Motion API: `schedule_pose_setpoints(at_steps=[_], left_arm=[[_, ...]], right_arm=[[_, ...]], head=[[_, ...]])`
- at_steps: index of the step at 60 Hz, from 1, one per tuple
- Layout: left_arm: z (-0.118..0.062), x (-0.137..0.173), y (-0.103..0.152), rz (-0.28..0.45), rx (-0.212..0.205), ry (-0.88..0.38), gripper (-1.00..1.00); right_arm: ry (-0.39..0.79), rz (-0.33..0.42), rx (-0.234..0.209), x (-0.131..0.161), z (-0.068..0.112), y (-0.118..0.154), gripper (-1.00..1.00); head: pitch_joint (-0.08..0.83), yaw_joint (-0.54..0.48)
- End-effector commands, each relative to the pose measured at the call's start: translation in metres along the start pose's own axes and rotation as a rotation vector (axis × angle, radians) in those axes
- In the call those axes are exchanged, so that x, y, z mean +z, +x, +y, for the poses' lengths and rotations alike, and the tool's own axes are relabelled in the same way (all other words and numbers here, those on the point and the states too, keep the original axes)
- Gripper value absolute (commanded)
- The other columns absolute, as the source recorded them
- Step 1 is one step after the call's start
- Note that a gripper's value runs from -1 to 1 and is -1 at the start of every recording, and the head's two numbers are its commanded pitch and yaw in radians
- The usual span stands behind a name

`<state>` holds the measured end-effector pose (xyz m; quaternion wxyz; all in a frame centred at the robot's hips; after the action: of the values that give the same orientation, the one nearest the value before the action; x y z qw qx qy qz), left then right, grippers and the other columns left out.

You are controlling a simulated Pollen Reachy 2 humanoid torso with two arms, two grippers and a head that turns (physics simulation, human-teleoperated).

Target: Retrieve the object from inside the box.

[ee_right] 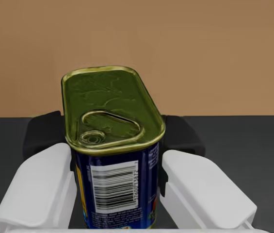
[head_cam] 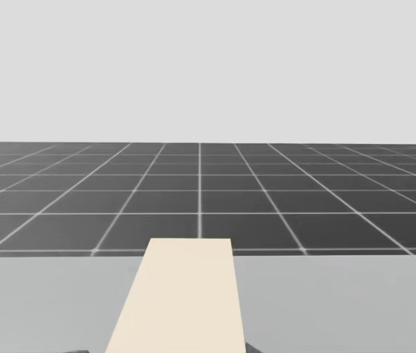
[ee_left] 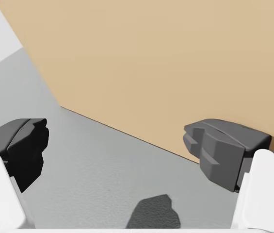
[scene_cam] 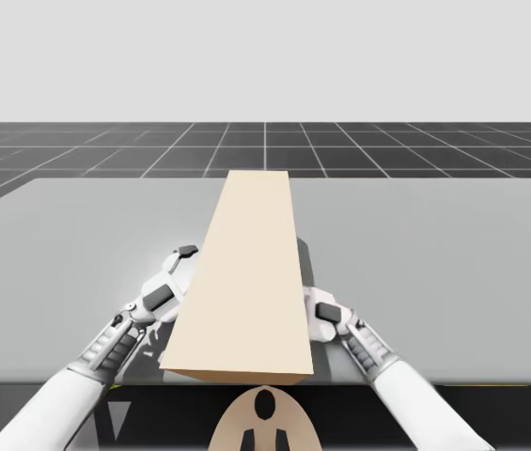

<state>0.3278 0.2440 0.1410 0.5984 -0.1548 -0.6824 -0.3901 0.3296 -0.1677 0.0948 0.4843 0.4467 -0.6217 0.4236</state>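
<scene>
Our right gripper (ee_right: 113,141) is clamping the blue rectangular can (ee_right: 111,104) between both fingers, facing the tan box (scene_cam: 246,272) at the high view's centre. Our left gripper (ee_left: 122,148) is gaping wide beside the box wall, probably bracing it.

- Smooth white forearms are seen: left arm (scene_cam: 54,406) at 7 o'clock, right arm (scene_cam: 427,399) at 5 o'clock.
- Wrists (scene_cam: 113,344) are ribbed in dark grey.
- The left gripper (ee_left: 117,143) is shelled white and tipped with dark pads (ee_left: 27,145).

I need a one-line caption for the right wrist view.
My right gripper shut on the blue rectangular can, with the tan box wall behind it.
</scene>
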Motion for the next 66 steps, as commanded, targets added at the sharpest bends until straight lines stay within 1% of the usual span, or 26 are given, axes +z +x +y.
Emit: schedule_pose_setpoints(at_steps=[1,3,4,5,7,11,15,17,21,26,28,39,40,42,45,47,48,53,54,56,58,60,62,63,65,66], left_arm=[[-0.010,-0.006,-0.001,-0.009,0.016,-0.027,-1.00],[-0.010,-0.006,-0.001,-0.010,0.016,-0.027,-1.00],[-0.010,-0.006,-0.001,-0.010,0.017,-0.026,-1.00],[-0.010,-0.006,-0.001,-0.010,0.017,-0.026,-1.00],[-0.009,-0.006,-0.001,-0.009,0.017,-0.025,-1.00],[-0.009,-0.006,-0.001,-0.010,0.017,-0.023,-1.00],[-0.008,-0.006,-0.001,-0.007,0.015,-0.021,-1.00],[-0.008,-0.006,-0.001,-0.007,0.014,-0.020,-1.00],[-0.008,-0.006,-0.001,-0.006,0.014,-0.020,-1.00],[-0.008,-0.006,-0.001,-0.007,0.015,-0.019,-1.00],[-0.008,-0.006,-0.001,-0.007,0.015,-0.018,-1.00],[-0.006,-0.005,-0.001,-0.007,0.018,-0.010,-1.00],[-0.006,-0.005,-0.001,-0.006,0.018,-0.009,-1.00],[-0.006,-0.005,-0.001,-0.006,0.018,-0.009,-1.00],[-0.006,-0.006,-0.001,-0.005,0.018,-0.008,-1.00],[-0.006,-0.006,-0.001,-0.005,0.018,-0.007,-1.00],[-0.006,-0.006,-0.001,-0.005,0.018,-0.007,-1.00],[-0.005,-0.006,-0.001,-0.005,0.018,-0.006,-1.00],[-0.005,-0.006,-0.002,-0.005,0.019,-0.005,-1.00],[-0.005,-0.006,-0.002,-0.005,0.018,-0.004,-1.00],[-0.005,-0.006,-0.002,-0.005,0.019,-0.002,-1.00],[-0.004,-0.006,-0.002,-0.005,0.019,-0.002,-1.00],[-0.004,-0.005,-0.002,-0.005,0.019,-0.001,-1.00],[-0.004,-0.005,-0.002,-0.005,0.019,-0.001,-1.00],[-0.004,-0.006,-0.002,-0.005,0.019,-0.001,-1.00],[-0.004,-0.006,-0.002,-0.005,0.019,-0.001,-1.00]], right_arm=[[-0.068,-0.089,0.069,0.043,0.001,0.013,1.00],[-0.077,-0.089,0.072,0.047,0.002,0.014,1.00],[-0.091,-0.091,0.084,0.054,0.004,0.017,1.00],[-0.091,-0.091,0.084,0.054,0.004,0.017,1.00],[-0.110,-0.095,0.097,0.065,0.006,0.021,1.00],[-0.133,-0.100,0.115,0.078,0.009,0.026,1.00],[-0.162,-0.103,0.142,0.093,0.010,0.034,1.00],[-0.169,-0.103,0.147,0.097,0.010,0.036,1.00],[-0.203,-0.106,0.169,0.112,0.007,0.046,1.00],[-0.225,-0.100,0.190,0.122,0.004,0.051,1.00],[-0.244,-0.093,0.209,0.130,0.002,0.055,1.00],[-0.329,-0.078,0.250,0.159,-0.011,0.065,1.00],[-0.345,-0.075,0.263,0.164,-0.014,0.067,1.00],[-0.359,-0.073,0.270,0.168,-0.017,0.069,1.00],[-0.405,-0.090,0.290,0.177,-0.027,0.077,1.00],[-0.422,-0.098,0.290,0.180,-0.031,0.080,1.00],[-0.452,-0.111,0.297,0.183,-0.038,0.085,1.00],[-0.516,-0.130,0.316,0.190,-0.053,0.097,1.00],[-0.533,-0.133,0.330,0.192,-0.057,0.101,1.00],[-0.561,-0.137,0.335,0.194,-0.063,0.108,1.00],[-0.613,-0.133,0.360,0.196,-0.071,0.117,1.00],[-0.628,-0.137,0.363,0.197,-0.074,0.122,1.00],[-0.688,-0.110,0.385,0.200,-0.081,0.131,1.00],[-0.698,-0.118,0.399,0.201,-0.084,0.137,1.00],[-0.715,-0.132,0.397,0.201,-0.087,0.145,1.00],[-0.740,-0.123,0.414,0.201,-0.091,0.150,1.00]], head=[[0.076,-0.02],[0.075,-0.02],[0.075,-0.02],[0.075,-0.02],[0.074,-0.02],[0.073,-0.02],[0.073,-0.02],[0.072,-0.02],[0.071,-0.02],[0.069,-0.02],[0.068,-0.02],[0.066,-0.02],[0.065,-0.02],[0.065,-0.02],[0.065,-0.02],[0.065,-0.02],[0.064,-0.02],[0.061,-0.02],[0.061,-0.02],[0.061,-0.02],[0.061,-0.02],[0.062,-0.02],[0.062,-0.02],[0.062,-0.02],[0.063,-0.02],[0.062,-0.02]])
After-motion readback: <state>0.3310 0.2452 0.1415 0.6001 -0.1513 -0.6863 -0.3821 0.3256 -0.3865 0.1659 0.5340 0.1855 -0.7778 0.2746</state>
